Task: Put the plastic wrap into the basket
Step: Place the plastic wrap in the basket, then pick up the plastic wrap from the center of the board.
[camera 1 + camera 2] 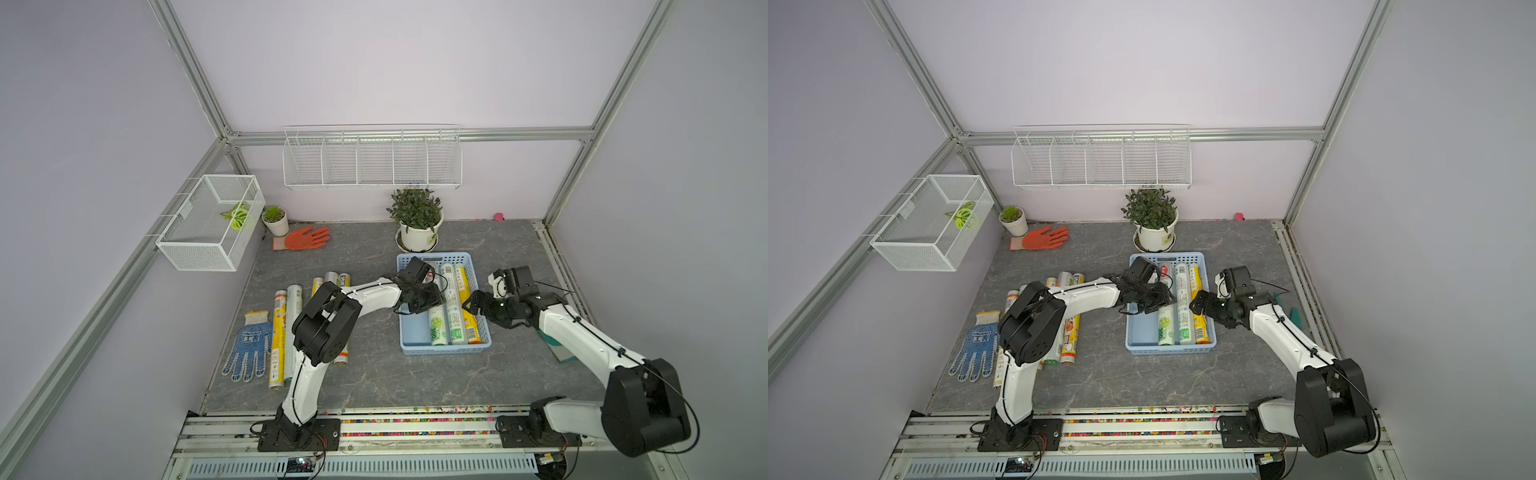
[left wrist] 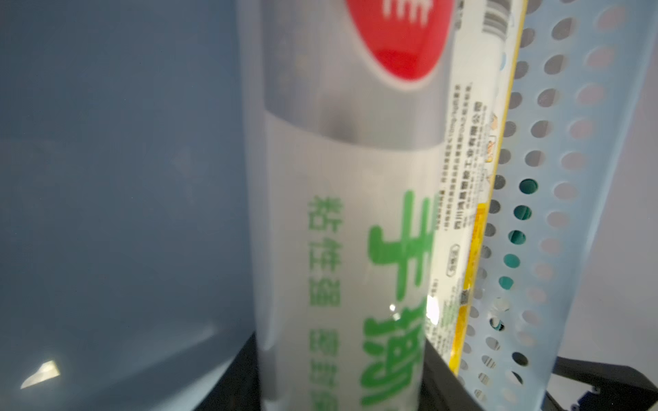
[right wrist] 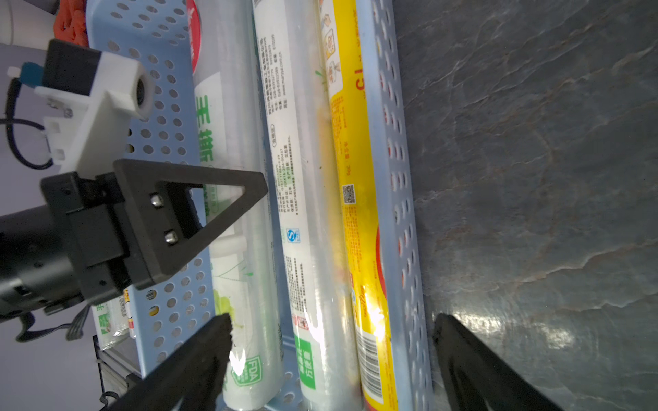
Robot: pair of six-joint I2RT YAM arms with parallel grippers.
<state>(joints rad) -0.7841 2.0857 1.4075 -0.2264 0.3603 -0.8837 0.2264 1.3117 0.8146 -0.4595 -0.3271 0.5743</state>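
The light blue basket point(image 1: 442, 350) point(image 1: 1169, 350) sits right of centre on the table, and three plastic wrap rolls lie lengthwise in it. My left gripper point(image 1: 424, 297) point(image 1: 1154, 297) is down inside it, shut on the white-green roll point(image 1: 438, 328) point(image 2: 349, 249), whose sides meet both black jaws. A clear roll point(image 3: 295, 178) and a yellow roll point(image 3: 352, 178) lie beside it. My right gripper point(image 1: 473, 303) point(image 3: 331, 320) hovers open over the basket's right wall point(image 3: 395, 178), holding nothing. Several more rolls point(image 1: 277, 345) point(image 1: 1070, 332) lie on the table's left side, partly hidden by the left arm.
A blue-dotted glove point(image 1: 249, 349) lies left of the loose rolls and an orange glove point(image 1: 303, 239) at the back. A potted plant point(image 1: 417, 220) stands just behind the basket. A white wire mesh box point(image 1: 208, 224) and a wire rack point(image 1: 372, 160) hang on the walls.
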